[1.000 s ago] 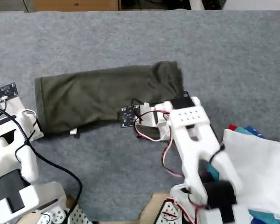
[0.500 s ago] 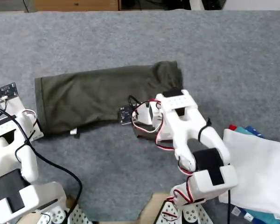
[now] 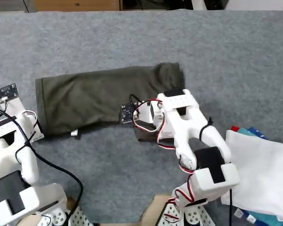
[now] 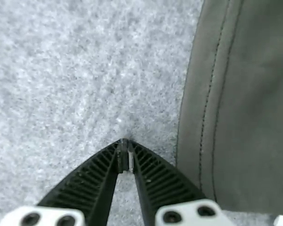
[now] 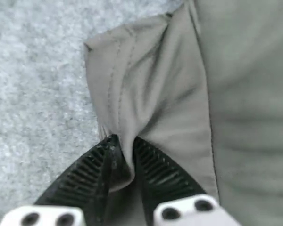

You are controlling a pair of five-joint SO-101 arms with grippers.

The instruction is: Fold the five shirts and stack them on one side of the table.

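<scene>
now our right jaws pinch a pleat of the olive shirt [image 5: 146,94], while our left jaws meet tip to tip, empty.
the right pair bites a narrow ridge of cloth at the shirt's near edge; the left pair points down at bare tabletop [image 4: 61,70] just beside the hem [image 4: 198,94]. the shirt lies as a long folded band across the middle of the tabletop, and a white-topped stack of folded shirts [image 3: 264,174] sits by the right arm [image 3: 188,127]. we judge the hold thin: a quick lift could let the cloth slip free, or the pull could drag the whole band and undo its fold, since nothing pins the far end.
</scene>
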